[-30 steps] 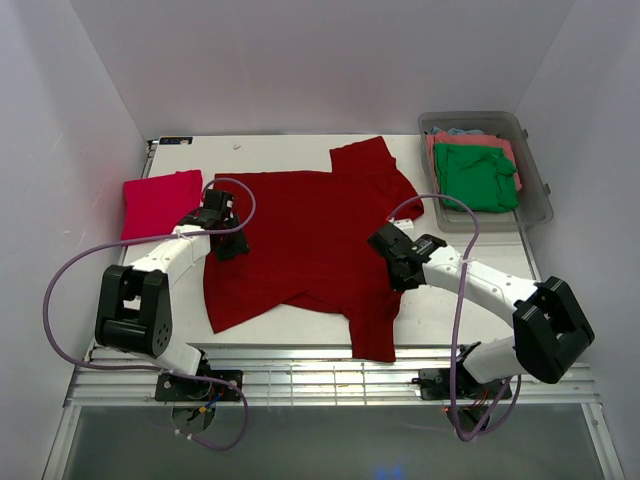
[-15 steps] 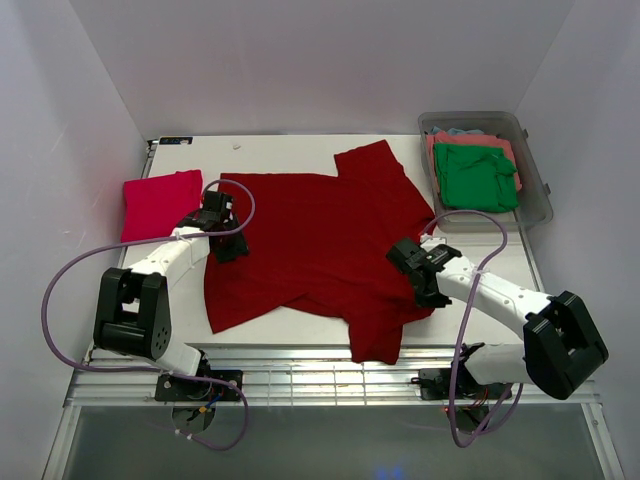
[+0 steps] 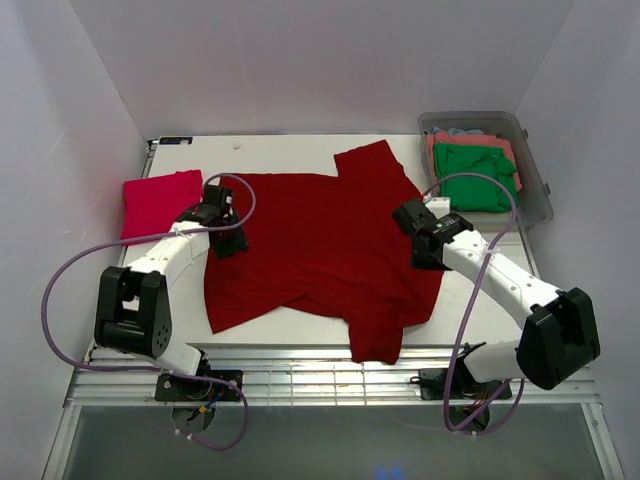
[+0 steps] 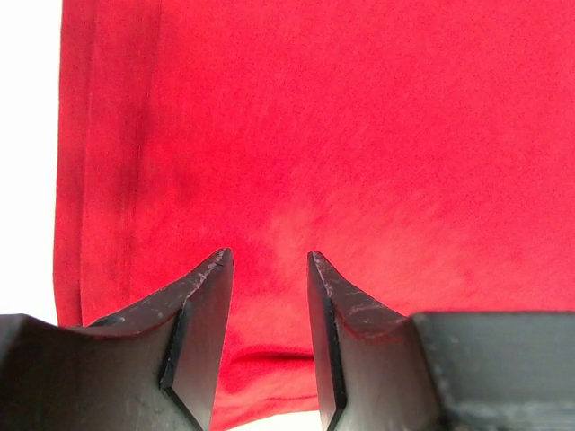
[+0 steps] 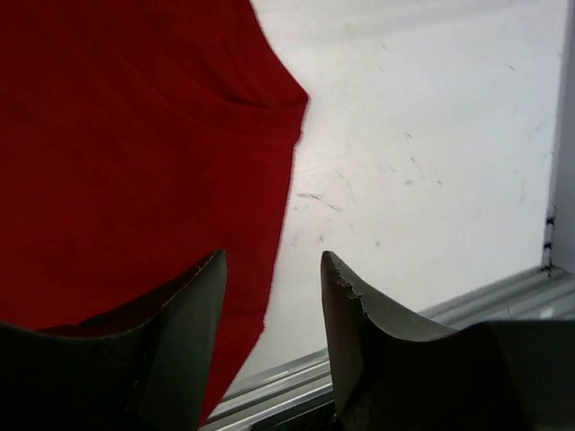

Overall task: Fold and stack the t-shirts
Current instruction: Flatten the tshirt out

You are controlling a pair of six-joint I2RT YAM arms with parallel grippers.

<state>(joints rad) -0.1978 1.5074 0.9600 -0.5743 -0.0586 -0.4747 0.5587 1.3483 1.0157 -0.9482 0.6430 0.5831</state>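
Note:
A dark red t-shirt [image 3: 320,235] lies spread across the middle of the table, its lower part folded and rumpled. My left gripper [image 3: 229,243] hangs over its left edge, open, with only red cloth [image 4: 359,135] showing beyond the fingertips and nothing between them [image 4: 268,260]. My right gripper [image 3: 418,240] is open over the shirt's right edge [image 5: 135,135], cloth under the left finger and bare table under the right one [image 5: 272,260]. A folded pinkish-red t-shirt [image 3: 160,200] lies at the left. A green t-shirt [image 3: 475,175] sits on a coral one [image 3: 500,145] in the tub.
The clear grey plastic tub [image 3: 537,200] stands at the back right corner. White walls close in on three sides. A metal rail [image 3: 320,365] runs along the near table edge, and purple cables loop off both arms. Bare white table [image 5: 431,135] lies right of the shirt.
My right gripper dragged the shirt's right side outward, then opened, let it go and moved away from the near edge. The left arm has stayed put.

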